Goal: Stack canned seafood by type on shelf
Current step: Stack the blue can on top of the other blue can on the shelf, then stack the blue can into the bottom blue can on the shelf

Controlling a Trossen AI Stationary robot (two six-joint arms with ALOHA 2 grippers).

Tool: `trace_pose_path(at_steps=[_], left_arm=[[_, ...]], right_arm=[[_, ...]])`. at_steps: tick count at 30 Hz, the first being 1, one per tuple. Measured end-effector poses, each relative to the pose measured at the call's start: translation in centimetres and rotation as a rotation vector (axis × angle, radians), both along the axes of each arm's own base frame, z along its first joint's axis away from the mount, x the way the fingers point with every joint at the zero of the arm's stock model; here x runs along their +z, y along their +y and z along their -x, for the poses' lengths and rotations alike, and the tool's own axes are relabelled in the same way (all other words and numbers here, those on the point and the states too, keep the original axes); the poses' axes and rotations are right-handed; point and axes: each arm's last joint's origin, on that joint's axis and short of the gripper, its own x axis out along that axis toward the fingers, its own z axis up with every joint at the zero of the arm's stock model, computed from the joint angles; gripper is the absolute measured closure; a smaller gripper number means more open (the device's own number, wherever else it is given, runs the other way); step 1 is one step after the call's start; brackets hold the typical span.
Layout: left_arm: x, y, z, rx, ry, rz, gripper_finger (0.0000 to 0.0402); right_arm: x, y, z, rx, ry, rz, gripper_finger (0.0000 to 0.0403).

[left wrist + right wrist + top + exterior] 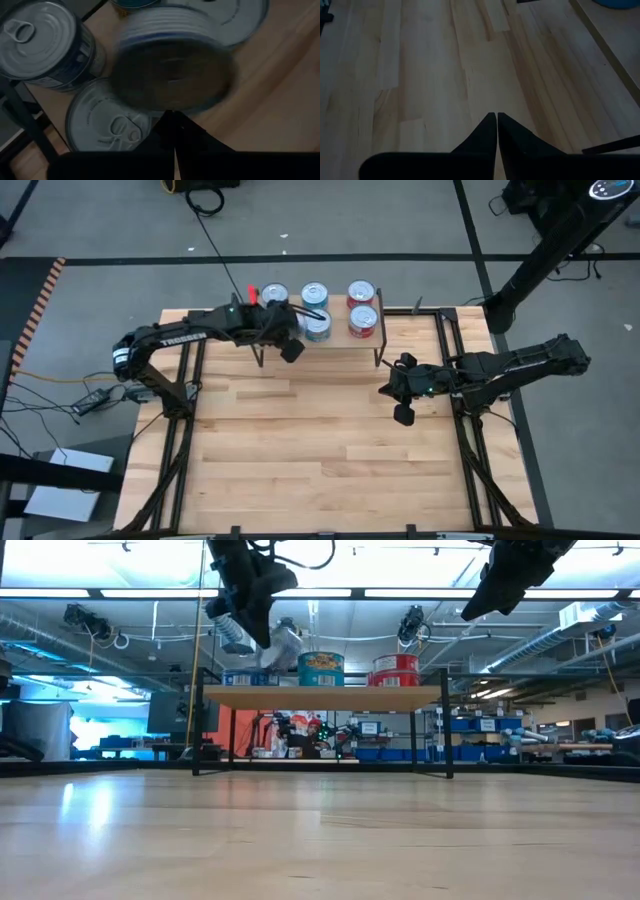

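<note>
The shelf (340,342) (320,697) stands at the table's far edge with several cans on its board. These include a dark blue can (274,295) (42,47), teal cans (315,296) (320,668) and red cans (361,292) (397,670). My left gripper (292,348) (172,114) is shut and hangs over the shelf's near left part. Just beyond its tips a silver can (170,65) (283,645) shows blurred and tilted above the others. My right gripper (404,412) (496,116) is shut and hangs over bare table to the right of the shelf. My left gripper's shut fingertips stand right at the near rim (172,102) of the blurred, tilted can, slanting down from the table's left. I cannot tell whether they touch it.
Black rails (455,350) run along the table's sides. The wide wooden tabletop (320,450) lies in front of the shelf. A cable (215,235) runs across the floor behind the table. Beside the tilted can lies another can's silver pull-tab top (110,125).
</note>
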Motion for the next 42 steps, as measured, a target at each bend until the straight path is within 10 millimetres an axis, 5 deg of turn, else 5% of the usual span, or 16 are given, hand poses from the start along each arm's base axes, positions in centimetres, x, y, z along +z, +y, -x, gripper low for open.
trace_pose_path(at_steps=[12,22,26,34,42], left_arm=[[3.2,-0.7,-0.1,-0.074,-0.107,0.002,0.0401],[4.4,-9.8,-3.1,-0.392,-0.296,0.039,0.0401],[2.8,-14.5,-3.9,-0.441,-0.421,0.088,0.0401],[-3.6,-22.7,-2.6,-0.417,-0.510,0.313,0.0401],[-9.8,-27.2,-2.0,-0.394,-0.367,0.396,0.0401]], right_arm=[[0.0,0.0,0.0,0.000,0.000,0.000,0.0375],[0.2,0.5,-0.2,0.046,-0.026,-0.092,0.0375],[0.3,1.0,-0.2,0.065,-0.042,-0.121,0.0375],[0.6,2.9,-0.1,0.134,-0.070,-0.193,0.0374],[-0.3,6.1,-1.7,0.216,-0.089,-0.275,0.0377]])
